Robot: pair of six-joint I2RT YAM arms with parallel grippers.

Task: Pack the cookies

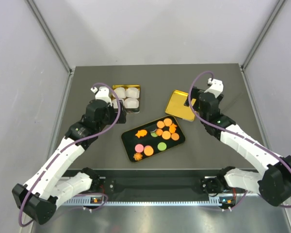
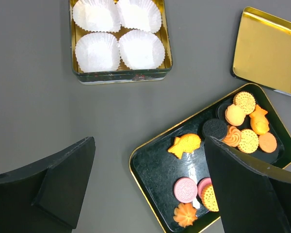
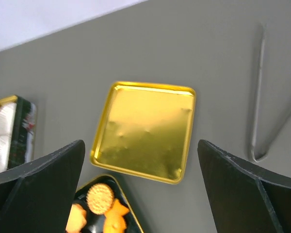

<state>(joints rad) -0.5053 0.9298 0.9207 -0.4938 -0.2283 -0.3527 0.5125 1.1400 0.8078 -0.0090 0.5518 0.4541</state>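
The cookies [image 1: 157,136] lie on a black gold-rimmed tray [image 1: 125,141] at the table's middle: mostly orange rounds, plus pink, green, a dark one and fish shapes. In the left wrist view an orange fish cookie [image 2: 185,144], a pink round [image 2: 185,189] and an orange flower [image 2: 186,214] sit on the tray [image 2: 155,165]. My left gripper [image 2: 149,141] hangs open over the table by the tin's front edge, holding nothing. It shows in the top view [image 1: 120,108] beside the tin. My right gripper [image 3: 140,143] is open above the gold lid [image 3: 145,131], empty.
A square tin [image 1: 115,88] holding several white pleated paper cups [image 2: 119,48] stands at the back left. Its gold lid [image 1: 180,104] lies upside down at the back right, just behind the tray. Grey walls close in the table on three sides.
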